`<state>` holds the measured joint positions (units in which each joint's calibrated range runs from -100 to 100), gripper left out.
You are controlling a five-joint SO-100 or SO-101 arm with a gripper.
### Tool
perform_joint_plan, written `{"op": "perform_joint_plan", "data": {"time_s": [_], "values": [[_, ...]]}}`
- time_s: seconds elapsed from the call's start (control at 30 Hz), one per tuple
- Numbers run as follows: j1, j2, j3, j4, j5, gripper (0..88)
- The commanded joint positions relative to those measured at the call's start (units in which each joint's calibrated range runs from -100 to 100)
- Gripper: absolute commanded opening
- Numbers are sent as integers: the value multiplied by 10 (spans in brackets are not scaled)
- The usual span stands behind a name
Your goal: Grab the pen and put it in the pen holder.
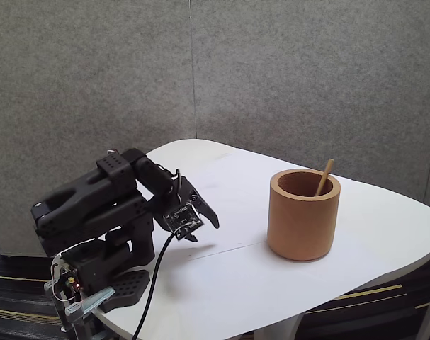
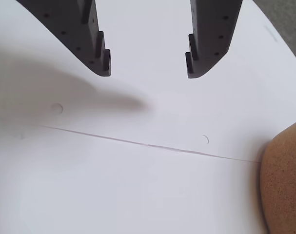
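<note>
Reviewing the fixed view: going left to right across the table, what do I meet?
Arm base → black cable → open gripper → pen holder, with the pen standing inside it, leaning against its right rim.

Pen holder (image 1: 302, 225) matt, grainy, cork-like; pen (image 1: 324, 176) pale wood; tabletop (image 1: 236, 283) smooth white; fingers (image 2: 207, 44) matt black plastic.

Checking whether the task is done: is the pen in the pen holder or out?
In. The pen leans inside the pen holder, its top poking above the rim; the pincer is open and empty.
</note>
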<state>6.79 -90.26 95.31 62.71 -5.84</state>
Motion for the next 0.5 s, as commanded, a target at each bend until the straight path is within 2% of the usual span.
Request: {"op": "perform_joint_plan", "data": {"time_s": [0.0,0.47], "values": [[5,0,2,16,-1,212],[2,-1,2,27,2,212]]}}
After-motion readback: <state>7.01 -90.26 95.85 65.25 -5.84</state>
